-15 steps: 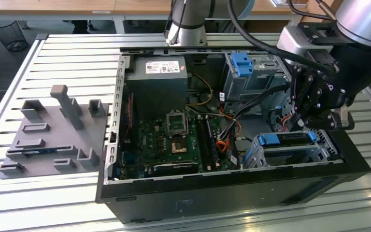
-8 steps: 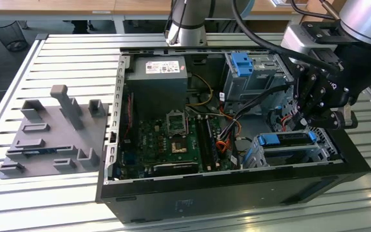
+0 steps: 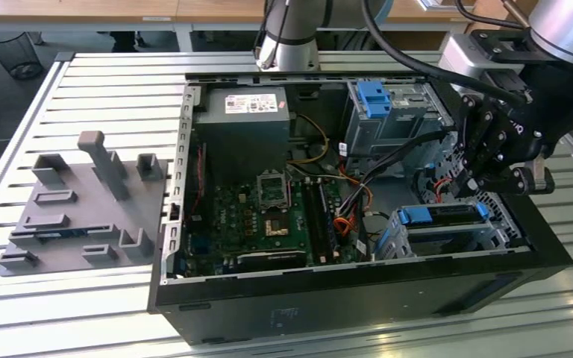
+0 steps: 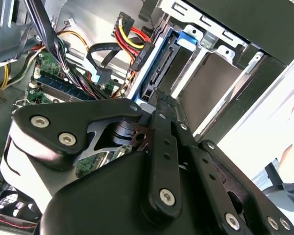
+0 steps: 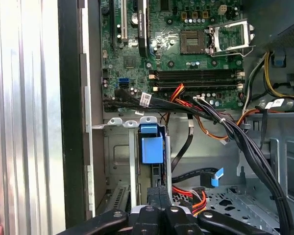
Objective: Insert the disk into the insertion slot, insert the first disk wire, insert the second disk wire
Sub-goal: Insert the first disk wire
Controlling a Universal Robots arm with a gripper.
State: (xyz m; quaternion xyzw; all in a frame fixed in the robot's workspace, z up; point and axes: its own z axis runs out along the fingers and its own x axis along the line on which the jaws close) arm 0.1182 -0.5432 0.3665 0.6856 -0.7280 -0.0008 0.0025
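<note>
The disk, silver in a bright blue carrier, sits inside the low perforated insertion slot at the case's front corner, on the exterior view's right. My gripper hangs just above it with its fingers pressed together and nothing visible between them. In both wrist views the shut fingertips point at the disk's edge and blue tab. A black wire with a blue plug hangs free nearby. A black connector on red and yellow wires lies beside the disk's edge.
The open case holds a motherboard, a power supply and a taller cage with a blue tab. Thick black cable bundles cross close to the slot. A grey fixture plate lies on the slatted table at the exterior view's left.
</note>
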